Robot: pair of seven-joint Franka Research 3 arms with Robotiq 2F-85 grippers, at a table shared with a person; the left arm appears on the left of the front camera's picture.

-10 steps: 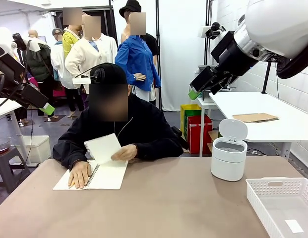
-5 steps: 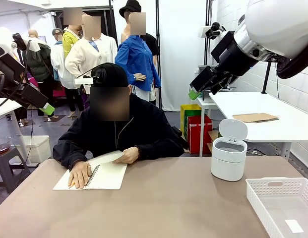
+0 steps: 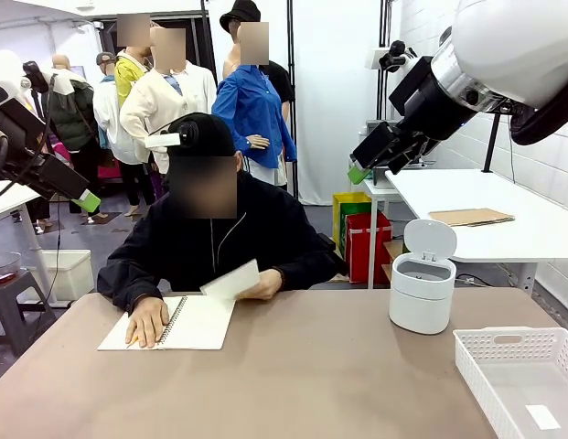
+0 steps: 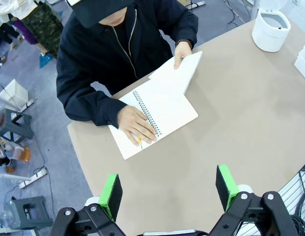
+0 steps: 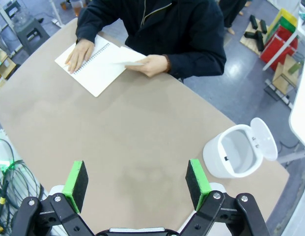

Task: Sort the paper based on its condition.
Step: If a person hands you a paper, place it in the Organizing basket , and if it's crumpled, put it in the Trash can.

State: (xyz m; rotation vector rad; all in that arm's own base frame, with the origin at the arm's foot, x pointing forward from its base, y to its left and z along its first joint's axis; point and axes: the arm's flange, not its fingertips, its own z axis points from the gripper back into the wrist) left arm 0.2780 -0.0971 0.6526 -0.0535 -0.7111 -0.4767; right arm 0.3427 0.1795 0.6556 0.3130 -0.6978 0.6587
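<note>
Across the table a person holds a flat white sheet of paper (image 3: pixel 230 280) (image 4: pixel 177 73) (image 5: pixel 125 55) in one hand, at the right edge of an open spiral notebook (image 3: pixel 197 325) (image 4: pixel 162 113) (image 5: pixel 93 69). The person's other hand presses the notebook down. My left gripper (image 3: pixel 87 201) (image 4: pixel 168 187) hovers high at the left, open, nothing between its pads. Up at the right my right gripper (image 3: pixel 359 172) (image 5: pixel 137 179) is open too and holds nothing. Both are far from the sheet.
A white bin (image 3: pixel 421 293) (image 4: pixel 271 29) (image 5: pixel 235 152) with its lid up stands at the table's right. A white slotted tray (image 3: pixel 521 343) sits at the near right corner with a small white slip (image 3: pixel 541 416) inside. Cardboard (image 3: pixel 471 217) lies on a side table.
The person held a sheet up over the notebook, and now has it lifted off to the right. Neither arm has moved.
</note>
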